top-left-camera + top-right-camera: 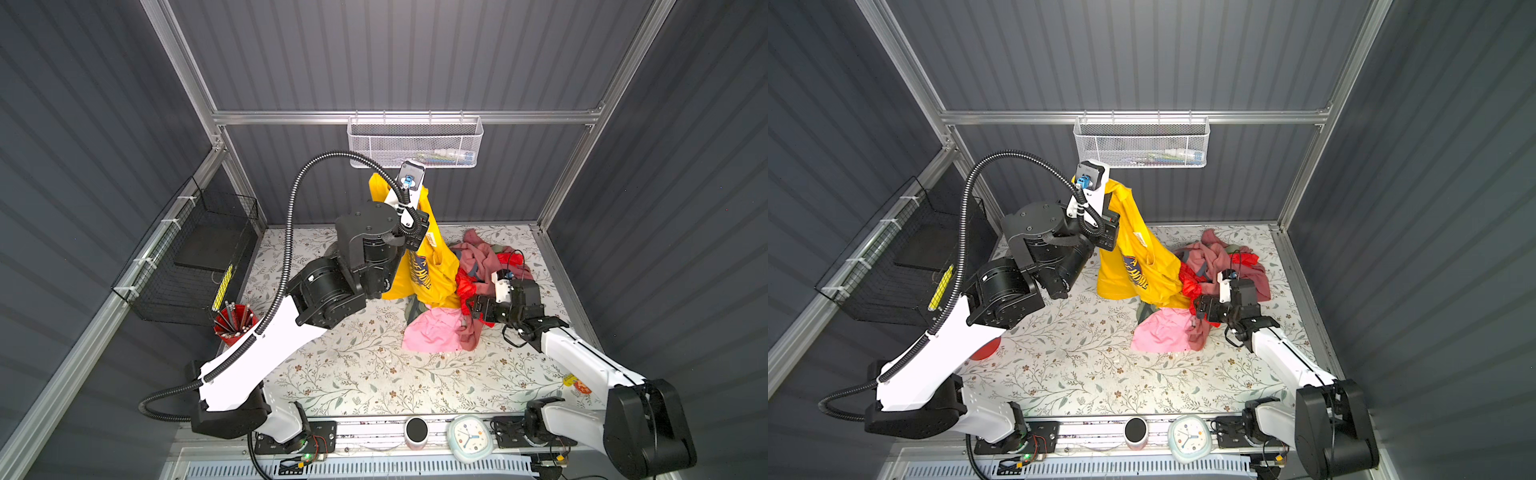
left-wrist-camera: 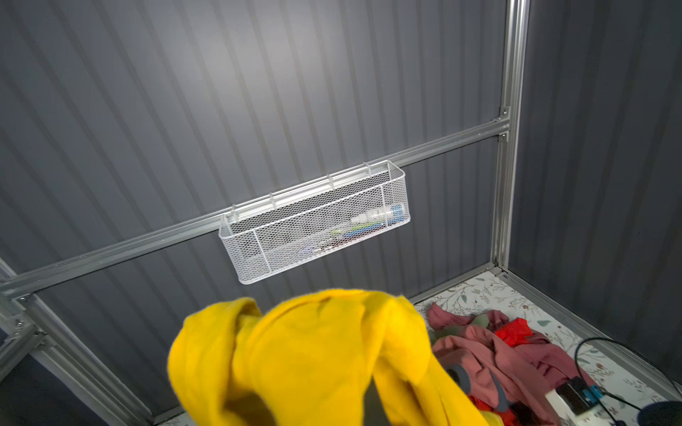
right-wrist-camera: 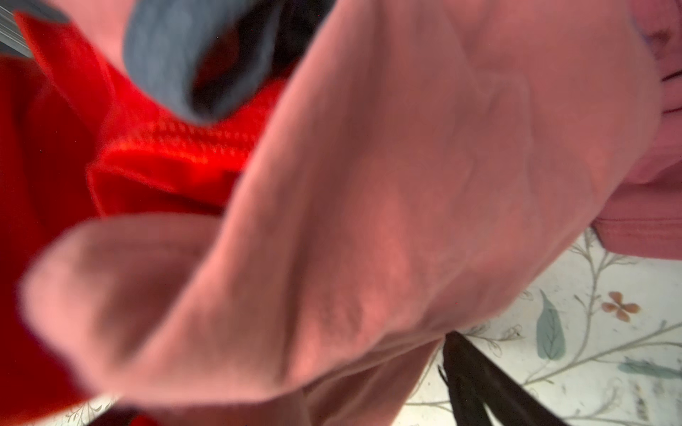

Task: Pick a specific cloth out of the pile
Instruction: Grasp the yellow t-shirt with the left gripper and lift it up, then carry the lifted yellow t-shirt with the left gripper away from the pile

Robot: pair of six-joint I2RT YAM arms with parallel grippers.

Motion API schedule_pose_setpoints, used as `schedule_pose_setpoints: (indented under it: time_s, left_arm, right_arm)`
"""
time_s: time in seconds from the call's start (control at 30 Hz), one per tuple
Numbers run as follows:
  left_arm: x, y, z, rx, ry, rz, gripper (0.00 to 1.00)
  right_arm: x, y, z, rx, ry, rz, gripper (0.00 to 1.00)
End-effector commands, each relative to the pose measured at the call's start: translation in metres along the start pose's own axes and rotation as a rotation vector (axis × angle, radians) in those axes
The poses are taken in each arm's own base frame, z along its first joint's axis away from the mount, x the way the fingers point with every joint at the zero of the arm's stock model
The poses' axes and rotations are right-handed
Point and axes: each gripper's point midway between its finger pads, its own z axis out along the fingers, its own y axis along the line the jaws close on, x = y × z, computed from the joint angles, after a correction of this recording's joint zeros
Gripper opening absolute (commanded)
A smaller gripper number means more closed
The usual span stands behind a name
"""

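Top view, cloth (image 1: 441,270) lower edge touching pile (image 1: 478,262)

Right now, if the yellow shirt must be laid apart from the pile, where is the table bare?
The widest bare patch of table is the front middle, bordered by the left arm, the pink garment, the right arm and the front rail with the clock. The back right is crowded: the pile, the hanging yellow shirt and the right claw fill it.

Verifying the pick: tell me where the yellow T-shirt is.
In both top views the yellow T-shirt hangs mid-scene below the white wire basket, its lower end touching the pile to its right.
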Motion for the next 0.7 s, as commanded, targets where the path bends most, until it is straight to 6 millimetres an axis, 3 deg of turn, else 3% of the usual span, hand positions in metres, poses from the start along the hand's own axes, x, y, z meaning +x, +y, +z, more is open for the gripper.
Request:
schedule_pose_setpoints:
  time_s: [0.0,0.37,0.67]
  left_arm:
    - [-0.033,0.044,-0.019,-0.127,-0.079,-0.023,0.0]
    - [-0.042,0.108,-0.05,-0.367,-0.063,0.071,0.0]
    - [-0.046,0.121,-0.055,-0.41,-0.053,0.127,0.0]
  right_arm:
    - [-0.011,-0.002,-0.002,0.019,-0.017,0.0,0.96]
    - [-0.013,0.0,-0.005,0.022,-0.015,-0.009,0.96]
    - [-0.017,0.005,-0.005,0.001,-0.017,-0.008,0.96]
